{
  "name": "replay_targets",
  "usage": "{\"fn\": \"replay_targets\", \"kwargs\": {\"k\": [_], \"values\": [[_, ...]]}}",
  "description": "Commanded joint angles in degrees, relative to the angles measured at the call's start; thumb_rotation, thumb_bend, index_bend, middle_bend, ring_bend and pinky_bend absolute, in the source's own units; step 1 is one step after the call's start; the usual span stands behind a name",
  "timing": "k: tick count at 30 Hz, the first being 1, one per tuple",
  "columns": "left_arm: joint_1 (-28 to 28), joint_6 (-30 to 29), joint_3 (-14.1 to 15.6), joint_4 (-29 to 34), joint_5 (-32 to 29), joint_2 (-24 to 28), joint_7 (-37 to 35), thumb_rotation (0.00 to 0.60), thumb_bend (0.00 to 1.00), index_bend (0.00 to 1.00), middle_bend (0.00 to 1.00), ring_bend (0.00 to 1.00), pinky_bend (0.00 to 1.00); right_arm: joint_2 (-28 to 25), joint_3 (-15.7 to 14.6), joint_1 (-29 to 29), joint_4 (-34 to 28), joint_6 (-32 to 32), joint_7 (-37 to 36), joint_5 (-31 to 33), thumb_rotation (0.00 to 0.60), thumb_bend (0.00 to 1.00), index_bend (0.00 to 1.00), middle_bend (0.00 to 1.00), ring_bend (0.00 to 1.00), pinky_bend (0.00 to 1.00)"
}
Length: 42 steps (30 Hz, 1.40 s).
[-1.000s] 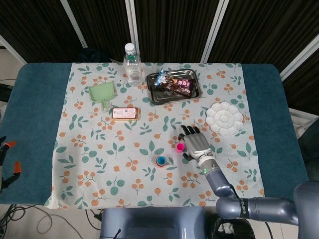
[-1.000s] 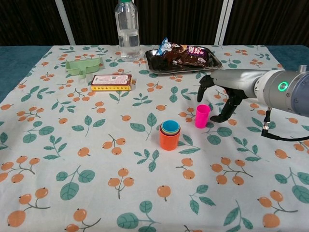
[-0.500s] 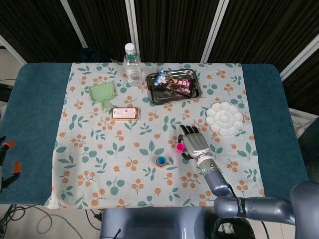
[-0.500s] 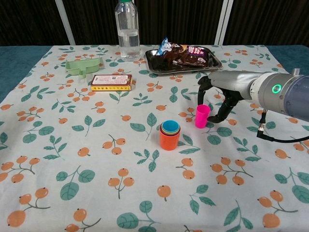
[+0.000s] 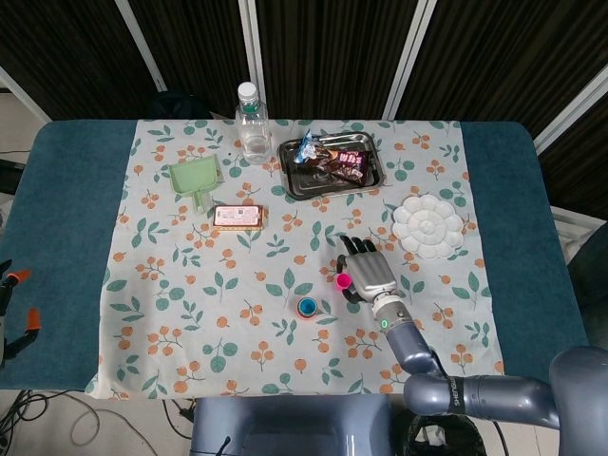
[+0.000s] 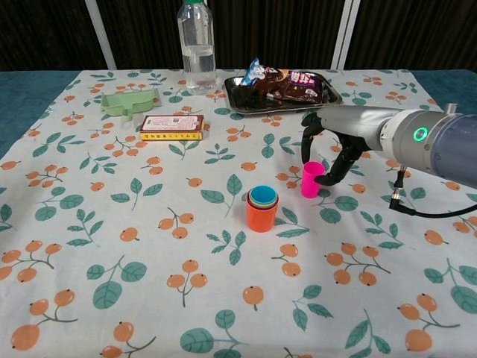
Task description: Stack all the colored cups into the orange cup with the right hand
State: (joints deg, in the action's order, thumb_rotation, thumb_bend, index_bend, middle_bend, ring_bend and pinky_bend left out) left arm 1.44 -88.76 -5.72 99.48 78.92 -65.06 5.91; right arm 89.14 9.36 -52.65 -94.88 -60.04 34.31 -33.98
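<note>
pink cup (image 6: 311, 179) is getting enclosed as the right hand (image 6: 326, 145) keeps closing in (fingers still apart, not grasping), orange cup (image 6: 261, 215) waiting nearby left.

teal table (image 5: 66, 218) under floral cloth (image 6: 149, 246) bearing cups, bottle (image 6: 196, 46), tray (image 6: 328, 97).

The right hand (image 6: 326, 146) sits right of centre in the chest view, its grey forearm running off the right edge. Its dark fingers (image 6: 308, 138) arch downward, spread apart (nothing plainly gripped). The left hand is at the left edge of the head view.
</note>
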Motion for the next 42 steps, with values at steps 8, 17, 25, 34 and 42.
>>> {"fn": "replay_targets", "kwargs": {"k": [8,17,25,34,42], "values": [[0.0,0.0,0.0,0.0,0.0,0.0,0.0,0.6,0.46,0.23,0.06,0.0,0.05,0.5,0.4,-0.3,0.2,0.0,0.7,0.3,0.6,0.4,0.45,0.0,0.01,0.11],[0.1,0.1,0.0,0.0,-0.1,0.1,-0.1,0.6,0.46,0.23,0.06,0.0,0.05,1.0,0.6,-0.5,0.9,0.3,1.1,1.2,0.6,0.4,0.46,0.0,0.01,0.11],[0.0,0.1,0.0,0.0,-0.1,0.1,-0.1,0.6,0.46,0.23,0.06,0.0,0.05,1.0,0.8,-0.4,1.2,0.5,1.2,1.4,0.6,0.4,0.49,0.0,0.01,0.13],[0.0,0.1,0.0,0.0,-0.2,0.1,-0.1,0.6,0.46,0.23,0.06,0.0,0.05,1.3,0.9,-0.4,1.7,0.8,1.1,1.8,0.6,0.4,0.52,0.0,0.02,0.11],[0.0,0.2,0.0,0.1,-0.2,0.1,-0.1,0.6,0.46,0.23,0.06,0.0,0.05,-0.9,1.7,-0.2,-1.3,-0.2,1.0,0.4,0.6,0.4,0.53,0.0,0.02,0.11]]}}
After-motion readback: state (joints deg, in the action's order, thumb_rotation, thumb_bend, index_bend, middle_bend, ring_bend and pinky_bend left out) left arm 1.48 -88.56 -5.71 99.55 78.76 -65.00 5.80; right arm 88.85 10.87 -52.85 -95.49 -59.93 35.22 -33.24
